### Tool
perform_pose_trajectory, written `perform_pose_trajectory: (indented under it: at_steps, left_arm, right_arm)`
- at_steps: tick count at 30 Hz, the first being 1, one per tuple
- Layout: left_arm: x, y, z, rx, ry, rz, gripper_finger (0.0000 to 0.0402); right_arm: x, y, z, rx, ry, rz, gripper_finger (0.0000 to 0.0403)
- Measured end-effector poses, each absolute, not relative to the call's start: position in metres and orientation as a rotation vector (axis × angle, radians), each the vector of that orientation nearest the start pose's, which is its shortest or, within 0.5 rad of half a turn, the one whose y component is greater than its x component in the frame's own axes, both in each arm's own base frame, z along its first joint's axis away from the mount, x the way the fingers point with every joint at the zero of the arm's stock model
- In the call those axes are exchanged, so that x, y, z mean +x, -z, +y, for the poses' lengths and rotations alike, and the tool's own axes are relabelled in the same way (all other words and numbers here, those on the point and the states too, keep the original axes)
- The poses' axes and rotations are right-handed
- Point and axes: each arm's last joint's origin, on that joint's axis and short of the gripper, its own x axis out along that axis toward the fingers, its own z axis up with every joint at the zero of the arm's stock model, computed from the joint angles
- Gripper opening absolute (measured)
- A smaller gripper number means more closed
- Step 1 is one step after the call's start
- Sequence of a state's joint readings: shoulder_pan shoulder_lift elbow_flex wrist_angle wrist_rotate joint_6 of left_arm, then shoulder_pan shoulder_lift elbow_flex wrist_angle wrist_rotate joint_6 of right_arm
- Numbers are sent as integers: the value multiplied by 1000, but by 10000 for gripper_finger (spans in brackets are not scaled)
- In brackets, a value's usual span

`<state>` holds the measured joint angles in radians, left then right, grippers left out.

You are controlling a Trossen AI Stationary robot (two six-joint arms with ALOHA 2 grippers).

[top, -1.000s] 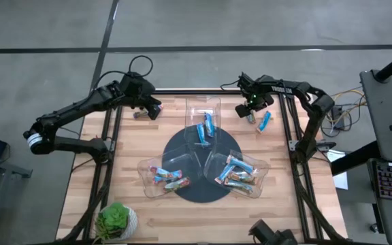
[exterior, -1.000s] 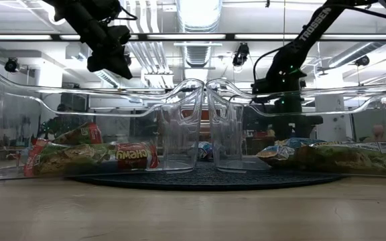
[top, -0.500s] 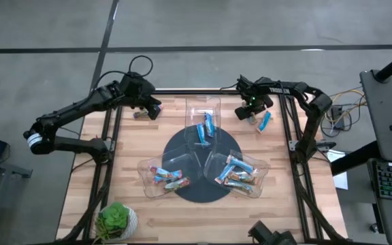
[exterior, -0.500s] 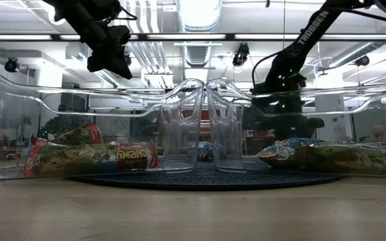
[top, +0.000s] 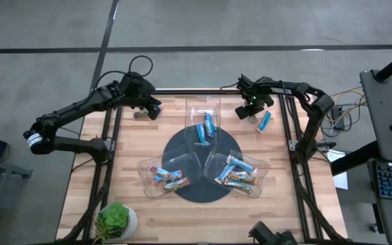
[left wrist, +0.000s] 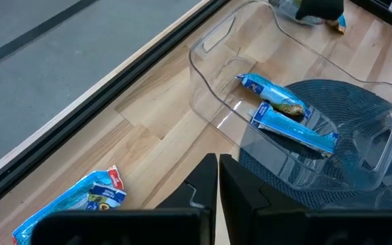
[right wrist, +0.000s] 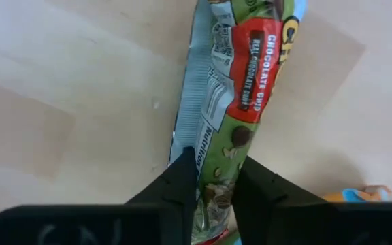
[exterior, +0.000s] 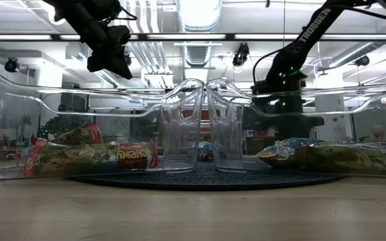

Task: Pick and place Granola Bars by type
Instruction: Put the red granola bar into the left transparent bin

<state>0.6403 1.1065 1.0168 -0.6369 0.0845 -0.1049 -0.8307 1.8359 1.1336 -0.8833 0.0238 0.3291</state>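
Observation:
My right gripper (top: 246, 111) (right wrist: 215, 184) is at the far right of the table, shut on a green granola bar with a red label (right wrist: 250, 75). A blue bar (top: 265, 121) lies on the wood just beside it. My left gripper (top: 154, 107) (left wrist: 218, 177) is shut and empty, above the far left of the table. A blue bar (left wrist: 73, 201) lies on the wood near it, also seen in the high view (top: 140, 114). Three clear trays on a dark round mat (top: 182, 146) hold sorted bars. The far tray (left wrist: 213, 47) holds blue bars (left wrist: 284, 112). My right gripper pinches the green bar between its two fingers (right wrist: 182, 170), at the wrapper's end nearest the wrist (right wrist: 213, 163). The fingers come from above and lie across the bar's width. The rest of the bar stretches away over the wood. Whether it is lifted clear, I cannot tell.
The near-left tray (top: 145, 167) and the near-right tray (top: 257, 184) hold mixed-colour bars. A small potted plant (top: 114, 221) stands at the near left corner. Dark frame rails (top: 288, 129) run along the table's edges. Bare wood lies between the trays and the edges.
My right gripper has shifted slightly toward the table's left over the green bar. My left arm has kept still.

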Motion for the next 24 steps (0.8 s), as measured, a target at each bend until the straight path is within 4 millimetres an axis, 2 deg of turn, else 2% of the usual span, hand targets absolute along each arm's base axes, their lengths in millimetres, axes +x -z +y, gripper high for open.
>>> perform_pose_trajectory:
  at_steps: [11,17,24]
  left_arm:
    - [181,-317,132,-355,-568,651,0]
    - [181,-319,132,-353,-568,645,0]
    - [181,-319,132,-353,-568,645,0]
  right_arm:
    - [206,-191,-221,844,919,1281,54]
    - [208,-229,-193,836,792,1165,54]
    - [216,-273,-143,740,635,1029,53]
